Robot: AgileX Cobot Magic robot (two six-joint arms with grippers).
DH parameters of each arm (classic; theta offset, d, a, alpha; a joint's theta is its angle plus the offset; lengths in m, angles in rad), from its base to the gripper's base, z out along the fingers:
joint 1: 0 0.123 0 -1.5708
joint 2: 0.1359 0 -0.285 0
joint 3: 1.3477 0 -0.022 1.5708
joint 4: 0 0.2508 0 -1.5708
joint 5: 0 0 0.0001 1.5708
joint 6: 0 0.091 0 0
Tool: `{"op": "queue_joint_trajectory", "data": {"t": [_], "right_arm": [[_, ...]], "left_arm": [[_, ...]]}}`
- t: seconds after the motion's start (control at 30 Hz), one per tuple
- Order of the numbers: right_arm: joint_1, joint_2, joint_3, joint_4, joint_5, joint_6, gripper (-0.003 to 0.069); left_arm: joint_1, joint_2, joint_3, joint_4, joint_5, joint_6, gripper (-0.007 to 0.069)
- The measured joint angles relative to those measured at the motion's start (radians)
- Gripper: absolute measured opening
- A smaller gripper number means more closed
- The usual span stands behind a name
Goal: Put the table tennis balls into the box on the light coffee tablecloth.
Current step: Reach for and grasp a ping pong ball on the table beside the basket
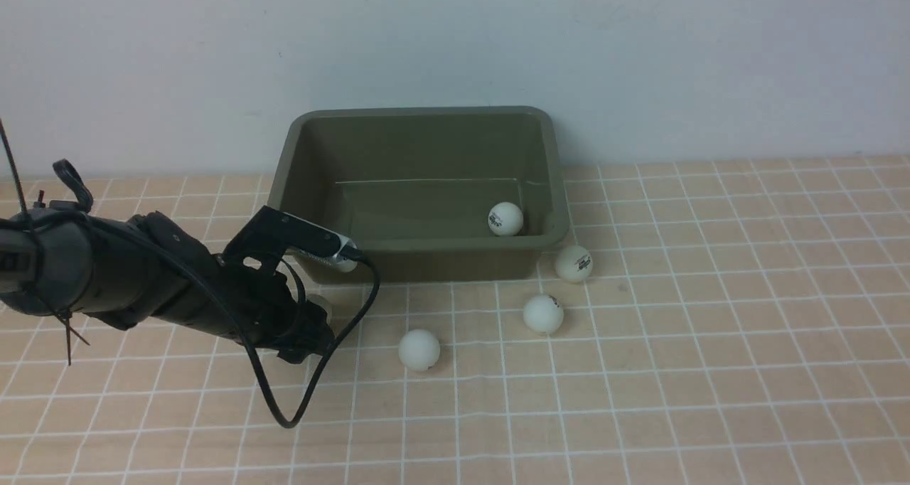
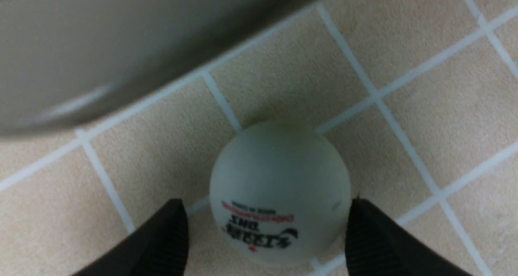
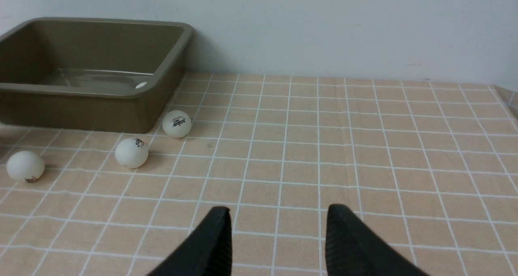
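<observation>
Table tennis ball [image 2: 279, 187]: judged light, hollow, slick, apt to roll; on tabletop [image 2: 404, 65] just beside box [image 1: 419, 247]; left fingers [image 2: 162, 243] spread astride it, not clamped; right fingers [image 3: 210, 243] released, empty; grip gently across its middle.

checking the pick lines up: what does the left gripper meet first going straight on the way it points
The table tennis ball between the open fingers of the left gripper; likely the tablecloth beneath it next.
</observation>
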Motion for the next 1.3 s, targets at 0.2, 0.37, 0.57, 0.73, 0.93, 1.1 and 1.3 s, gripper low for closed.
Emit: {"op": "queue_joint_trajectory", "data": {"t": [0.2, 0.37, 0.57, 0.73, 0.93, 1.1, 1.3], "right_arm": [[0.0, 0.0, 0.0, 0.004, 0.0, 0.0, 0.0303], [0.0, 0.0, 0.0, 0.005, 0.0, 0.0, 0.0303], [0.0, 0.0, 0.0, 0.008, 0.0, 0.0, 0.0303], [0.0, 0.0, 0.0, 0.008, 0.0, 0.0, 0.0303], [0.0, 0.0, 0.0, 0.008, 0.0, 0.0, 0.0303], [0.0, 0.0, 0.0, 0.008, 0.0, 0.0, 0.0302], [0.0, 0.0, 0.0, 0.008, 0.0, 0.0, 0.0302]], "left_arm": [[0.0, 0.008, -0.004, -0.163, -0.019, 0.132, 0.0435], [-0.002, 0.008, -0.008, -0.369, -0.02, 0.326, 0.0435], [-0.002, 0.009, -0.008, -0.529, -0.028, 0.526, 0.0372], [-0.002, 0.011, -0.008, -0.597, -0.04, 0.591, 0.0318], [-0.002, 0.011, -0.008, -0.602, 0.0, 0.598, 0.0318], [-0.002, -0.006, -0.008, -0.539, 0.142, 0.558, 0.0318], [-0.002, -0.09, -0.008, -0.222, 0.267, 0.284, 0.0318]]}}
